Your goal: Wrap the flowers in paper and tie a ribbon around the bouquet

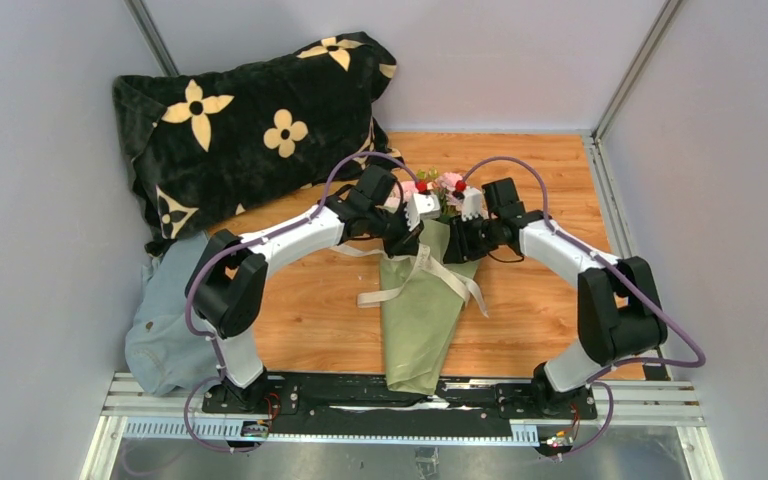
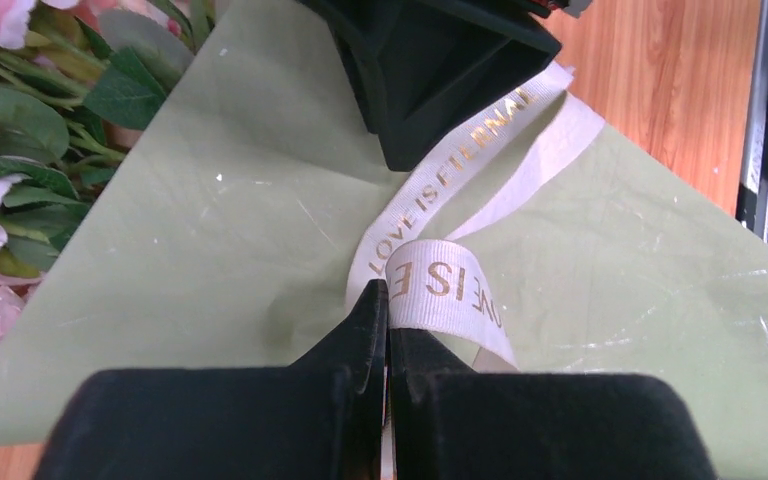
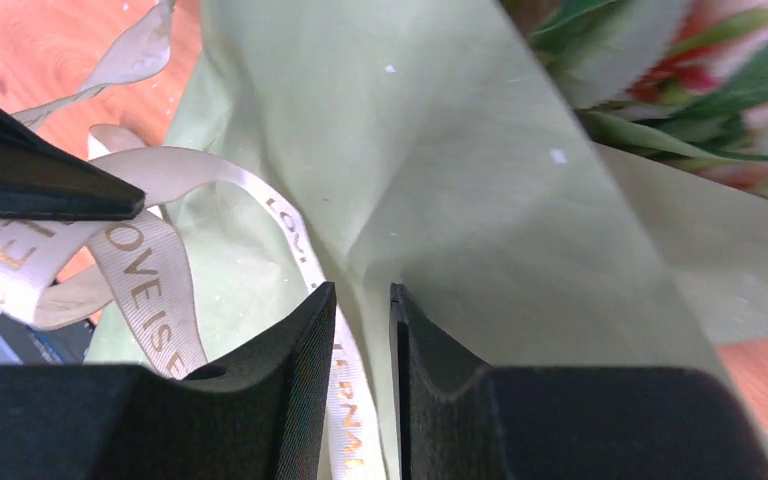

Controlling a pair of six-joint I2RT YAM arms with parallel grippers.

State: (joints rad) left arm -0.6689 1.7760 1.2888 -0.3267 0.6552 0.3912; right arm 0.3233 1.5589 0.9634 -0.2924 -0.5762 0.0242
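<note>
The bouquet lies on the wooden table as an olive-green paper (image 1: 420, 320) cone, with the pink flowers (image 1: 440, 185) at its far end. A cream ribbon (image 1: 400, 290) with gold lettering crosses the cone, and its ends trail onto the wood. My left gripper (image 2: 388, 300) is shut on a loop of the ribbon (image 2: 450, 280) just above the paper (image 2: 240, 200). My right gripper (image 3: 363, 300) hovers over the paper (image 3: 440, 150), its jaws a little apart. A ribbon (image 3: 150, 280) strand runs loose through that gap. Both grippers (image 1: 407, 238) (image 1: 460, 240) meet near the cone's wide end.
A black pillow (image 1: 250, 120) with tan flower prints leans at the back left. A pale blue-grey cloth (image 1: 165, 320) is bunched at the left table edge beside the left arm. Grey walls close in both sides, and a metal rail (image 1: 410, 415) runs along the near edge.
</note>
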